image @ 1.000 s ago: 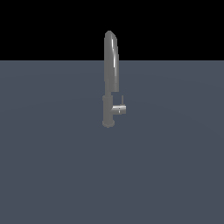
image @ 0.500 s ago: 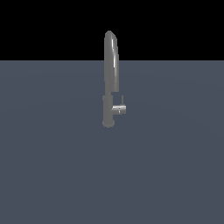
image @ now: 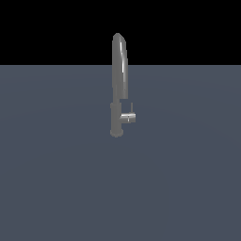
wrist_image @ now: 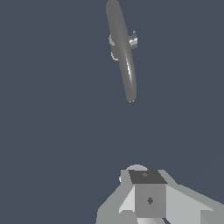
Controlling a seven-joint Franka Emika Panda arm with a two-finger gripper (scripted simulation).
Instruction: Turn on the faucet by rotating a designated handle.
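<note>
The faucet [image: 118, 84] is a tall grey metallic tap standing upright on a flat grey-blue surface, with its spout arching high. The handle [image: 127, 117] is a short cylinder stub low on the body, pointing toward the exterior view's right, and a thin pin rises from its end. From above, the wrist view shows the faucet [wrist_image: 122, 48] as a long curved spout with the handle [wrist_image: 132, 41] beside it. My gripper [wrist_image: 148, 197] shows only there, as pale grey blocks well apart from the faucet. Its fingertips are not clear, and the arm is absent from the exterior view.
A flat grey-blue floor [image: 61, 179] spreads around the faucet in every direction. Black background lies beyond its far edge [image: 188, 64].
</note>
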